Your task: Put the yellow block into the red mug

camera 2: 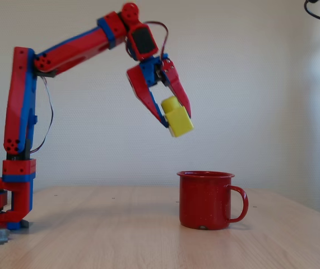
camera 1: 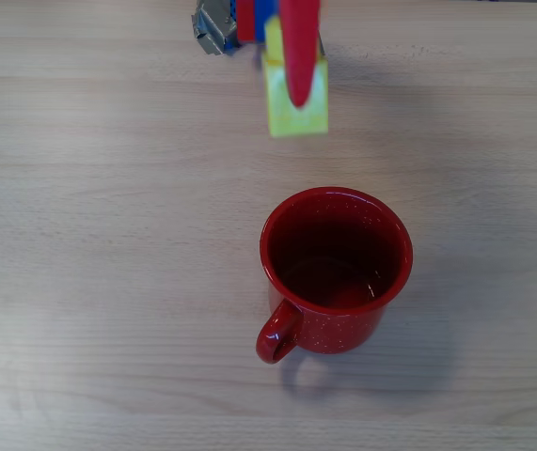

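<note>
The yellow block [camera 2: 177, 119] hangs clamped between the two red fingers of the claw [camera 2: 172, 120], lifted well clear of the bench [camera 2: 92, 230] and tilted, with its round stud pointing up and back toward the claw's wrist in the fixed view. It is a small yellow-green plastic brick, roughly cube-shaped, bright and slightly glossy; in the overhead view the yellow block [camera 1: 296, 103] shows a flat face partly crossed by one red finger of the claw [camera 1: 296, 80], which lies over its middle. The grip appears to take the brick near its upper part, so most of its body sticks out below the fingertips, probably so it can drop free once the fingers part. The red mug [camera 2: 205, 199] stands upright on the bench below the claw and a little beyond its tips, away from the arm's base, well apart in height. Seen from above, the red mug [camera 1: 336, 268] has its mouth open upward, a dark red inside, tiny white speckles on the glossy wall, and its looped handle turned away from the claw. The block is not yet over the mouth, judging from the overhead view, where it sits short of the rim. The carry looks partly done; the claw likely needs to reach further out before letting go.
</note>
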`<move>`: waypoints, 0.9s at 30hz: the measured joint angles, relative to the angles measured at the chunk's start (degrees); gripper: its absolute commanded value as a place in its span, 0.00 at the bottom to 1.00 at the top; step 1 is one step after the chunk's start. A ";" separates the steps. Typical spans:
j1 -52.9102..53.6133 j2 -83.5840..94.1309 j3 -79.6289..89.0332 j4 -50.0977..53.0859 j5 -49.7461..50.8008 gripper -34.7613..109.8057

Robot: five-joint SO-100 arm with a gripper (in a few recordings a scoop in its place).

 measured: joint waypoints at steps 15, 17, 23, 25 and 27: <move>-2.20 -27.25 -22.32 0.00 3.69 0.24; -2.29 -29.88 -24.87 0.00 4.57 0.24; -3.34 -32.43 -27.95 0.00 4.48 0.24; -3.34 -33.05 -27.95 0.00 4.48 0.24; -3.16 -33.40 -27.95 0.00 4.57 0.24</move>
